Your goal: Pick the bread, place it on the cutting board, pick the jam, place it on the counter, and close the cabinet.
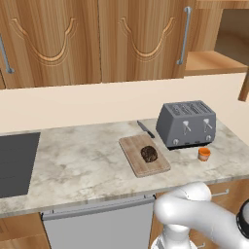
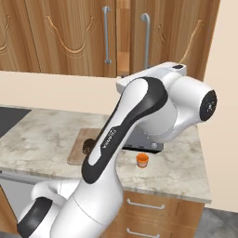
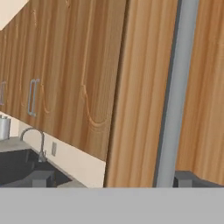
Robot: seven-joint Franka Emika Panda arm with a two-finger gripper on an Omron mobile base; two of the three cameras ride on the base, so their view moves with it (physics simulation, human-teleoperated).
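You see the bread (image 1: 149,153), a dark lumpy ball, resting on the cutting board (image 1: 137,164) just right of the middle of the left base view, and in the right base view it peeks out at the arm's left edge on the same board. The jam (image 1: 204,153), a tiny orange jar, stands on the counter (image 1: 82,163) at the right of that frame, just in front of the grey toaster (image 1: 187,123) and apart from the board; in the right base view you find it just below the centre, on the marbled stone in front of the toaster's dark base. Behind the board, a dark knife (image 1: 145,129) lies on the counter near the toaster's left side. The cabinet (image 1: 141,39) fills the top of the left base view, and at its upper right one compartment stands open with a bare wooden shelf showing. In the hand view you look close along a brown door edge and a long grey bar handle (image 3: 173,94) running down the right half of the frame; the gripper (image 3: 111,178) has its two dark fingertips (image 3: 41,178) spread fully wide at the bottom corners, holding nothing, with the handle rising between them nearer the right tip. At the lower left of that view a sink (image 3: 19,164) with a curved tap sits in the counter
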